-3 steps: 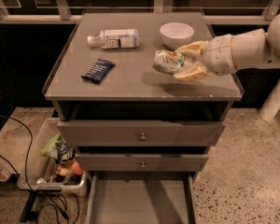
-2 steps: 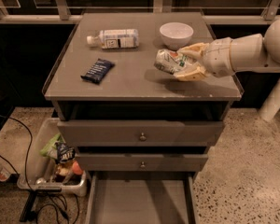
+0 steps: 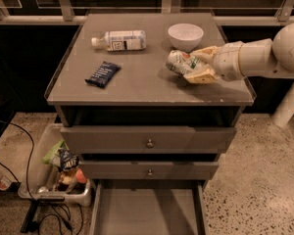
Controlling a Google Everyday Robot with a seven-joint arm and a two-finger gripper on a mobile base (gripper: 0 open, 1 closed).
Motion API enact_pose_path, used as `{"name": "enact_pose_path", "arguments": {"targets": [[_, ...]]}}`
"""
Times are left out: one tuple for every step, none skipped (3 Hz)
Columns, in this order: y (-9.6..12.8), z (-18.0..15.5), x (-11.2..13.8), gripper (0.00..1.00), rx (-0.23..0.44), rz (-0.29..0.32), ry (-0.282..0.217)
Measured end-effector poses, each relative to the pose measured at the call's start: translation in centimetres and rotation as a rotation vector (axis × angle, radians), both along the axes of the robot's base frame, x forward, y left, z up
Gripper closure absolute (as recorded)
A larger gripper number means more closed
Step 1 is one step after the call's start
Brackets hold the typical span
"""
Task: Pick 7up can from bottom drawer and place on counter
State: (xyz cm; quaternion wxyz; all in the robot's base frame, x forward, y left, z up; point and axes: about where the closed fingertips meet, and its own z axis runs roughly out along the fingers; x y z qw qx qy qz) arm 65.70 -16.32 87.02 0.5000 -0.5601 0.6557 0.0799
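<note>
While the counter (image 3: 137,84) spreads left beneath it and the open bottom drawer (image 3: 147,212) lies far below, cut off by the frame, the gripper (image 3: 200,65) hangs near the right edge, clamped on the 7up can (image 3: 179,61). The can's long axis points left, slightly tilted, and its rear end is hidden. A bowl (image 3: 185,35) sits just behind.

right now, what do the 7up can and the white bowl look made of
7up can: thin shiny metal, silvery glints, held in the gripper over the counter's right side. The white bowl: smooth glossy white, probably ceramic or plastic.
</note>
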Motion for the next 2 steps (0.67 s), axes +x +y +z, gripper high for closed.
{"name": "enact_pose_path", "arguments": {"targets": [[0.1, -0.7, 1.7, 1.0, -0.014, -0.028, 0.029], [0.5, -1.7, 3.4, 1.0, -0.03, -0.03, 0.061]]}}
